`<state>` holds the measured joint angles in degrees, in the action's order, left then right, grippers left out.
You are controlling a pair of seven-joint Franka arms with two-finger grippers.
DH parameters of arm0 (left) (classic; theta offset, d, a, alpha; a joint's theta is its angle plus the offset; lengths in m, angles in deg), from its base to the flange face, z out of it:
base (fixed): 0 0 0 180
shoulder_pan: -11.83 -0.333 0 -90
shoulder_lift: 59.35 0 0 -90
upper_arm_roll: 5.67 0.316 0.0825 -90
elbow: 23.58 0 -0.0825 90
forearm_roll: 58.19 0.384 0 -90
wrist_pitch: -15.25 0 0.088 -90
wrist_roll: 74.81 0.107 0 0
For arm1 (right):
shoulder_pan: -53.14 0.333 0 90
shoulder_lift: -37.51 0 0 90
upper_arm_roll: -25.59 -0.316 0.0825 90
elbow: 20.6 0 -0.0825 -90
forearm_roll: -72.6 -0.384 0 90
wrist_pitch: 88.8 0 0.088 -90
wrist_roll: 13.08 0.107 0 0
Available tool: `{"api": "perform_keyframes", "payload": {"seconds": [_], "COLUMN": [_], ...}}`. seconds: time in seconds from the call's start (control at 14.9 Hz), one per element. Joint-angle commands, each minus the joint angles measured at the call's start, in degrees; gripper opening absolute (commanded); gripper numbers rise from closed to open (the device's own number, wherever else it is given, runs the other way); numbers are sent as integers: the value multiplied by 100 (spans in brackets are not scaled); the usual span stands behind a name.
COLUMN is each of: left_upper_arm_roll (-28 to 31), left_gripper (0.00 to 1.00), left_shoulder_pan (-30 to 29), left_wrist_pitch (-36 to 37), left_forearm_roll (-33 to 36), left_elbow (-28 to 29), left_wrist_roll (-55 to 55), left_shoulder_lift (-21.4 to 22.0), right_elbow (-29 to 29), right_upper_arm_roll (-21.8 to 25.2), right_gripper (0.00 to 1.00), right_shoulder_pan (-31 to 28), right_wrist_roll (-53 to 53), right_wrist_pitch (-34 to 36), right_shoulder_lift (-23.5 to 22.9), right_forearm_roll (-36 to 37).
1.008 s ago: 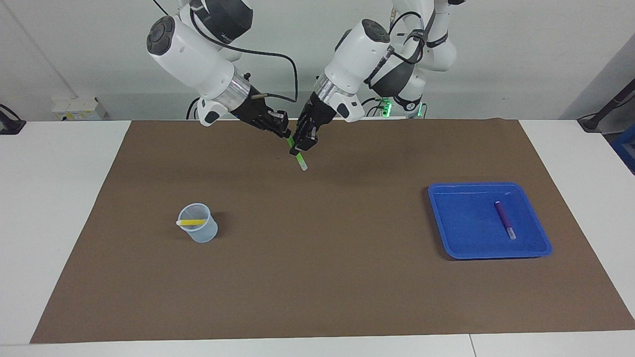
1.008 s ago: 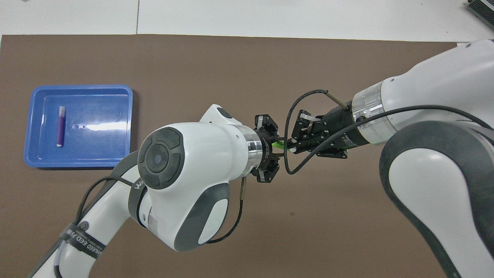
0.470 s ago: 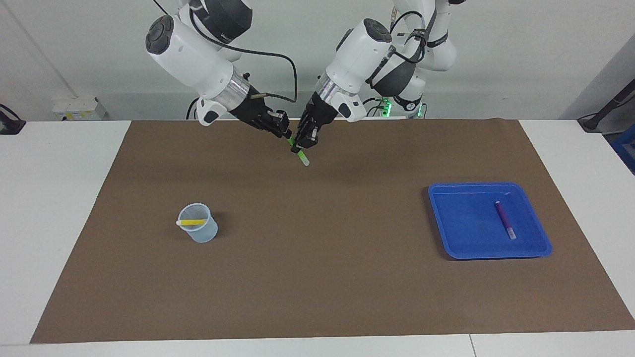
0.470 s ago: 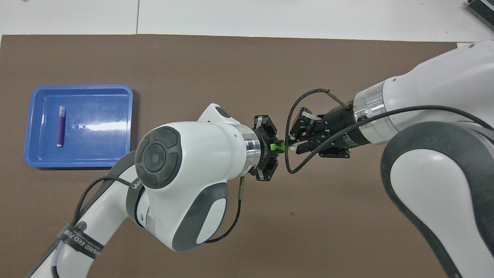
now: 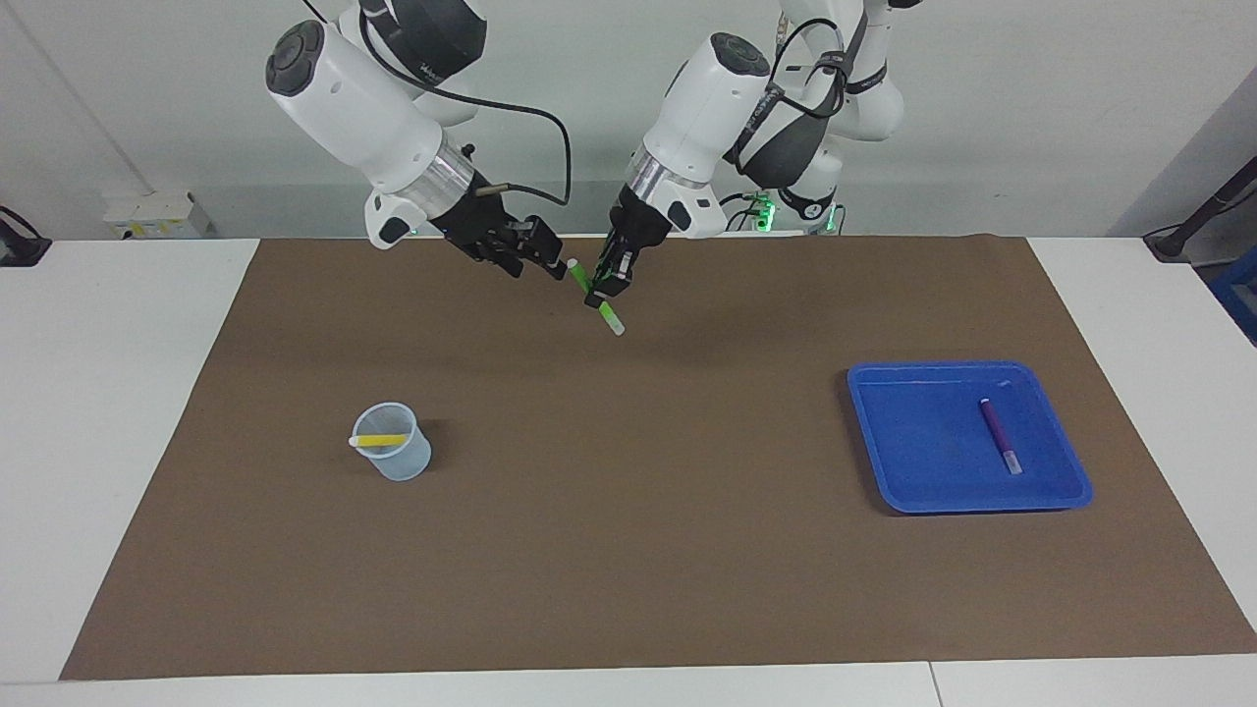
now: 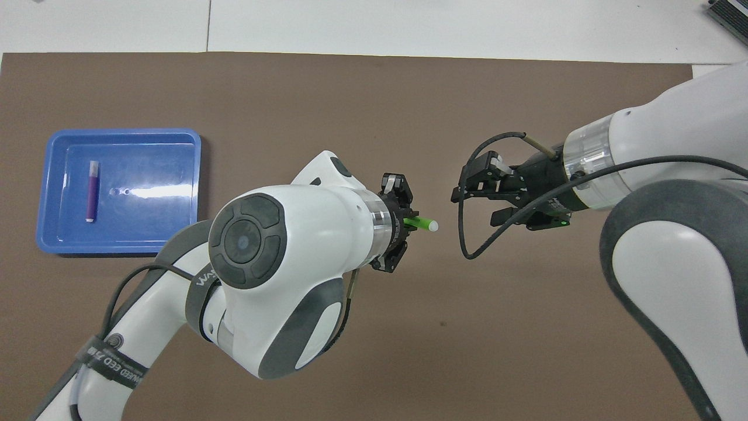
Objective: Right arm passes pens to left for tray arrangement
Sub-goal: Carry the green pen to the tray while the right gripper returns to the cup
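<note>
Above the brown mat's middle, with left pincer (image 5: 607,280) clamped on green pen (image 5: 598,298) and right pincer (image 5: 545,257) apart, clear of it: carry level to blue tray (image 5: 1072,478), lay beside purple pen (image 5: 1000,435).

**Surfaces and finishes**

A matt brown paper-like mat (image 5: 628,550) is laid over a smooth white tabletop (image 5: 118,412). The blue tray (image 6: 120,245) is seen as glossy plastic, with bright glare on its floor. The cup (image 5: 393,457) is made of translucent bluish plastic. Smooth, glossy white shells are shown on both arms, with polished metal wrist rings and matt black grippers.
</note>
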<state>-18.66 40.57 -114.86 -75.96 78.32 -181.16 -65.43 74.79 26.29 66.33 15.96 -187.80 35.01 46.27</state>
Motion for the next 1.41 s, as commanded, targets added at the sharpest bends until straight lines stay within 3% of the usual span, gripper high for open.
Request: {"api": "perform_keyframes", "payload": {"seconds": [0.0, 0.34, 0.6, 0.87, 1.34], "left_upper_arm_roll": [51, 51, 51, 51, 51], "left_gripper": [0, 0, 0, 0, 0], "left_shoulder_pan": [-271, -975, -1870, -2819, -4148], "left_wrist_pitch": [520, 1188, 2093, 2490, 2359], "left_forearm_roll": [72, 72, 72, 80, 686], "left_elbow": [111, 172, 198, 251, 524], "left_wrist_roll": [911, 2835, 4996, 6922, 10305], "left_shoulder_lift": [204, 310, 415, 485, 468], "right_elbow": [278, 647, 727, 709, 648], "right_upper_arm_roll": [-17, -26, -26, -26, -35], "right_gripper": [75, 75, 75, 75, 74], "right_shoulder_pan": [-499, -984, -1301, -1538, -1539], "right_wrist_roll": [-1352, -3227, -4177, -4783, -4856], "right_wrist_pitch": [21, -557, -1269, -1815, -2326], "right_shoulder_lift": [162, -66, -584, -988, -1332], "right_forearm_roll": [451, 1568, 1990, 2150, 2141]}}
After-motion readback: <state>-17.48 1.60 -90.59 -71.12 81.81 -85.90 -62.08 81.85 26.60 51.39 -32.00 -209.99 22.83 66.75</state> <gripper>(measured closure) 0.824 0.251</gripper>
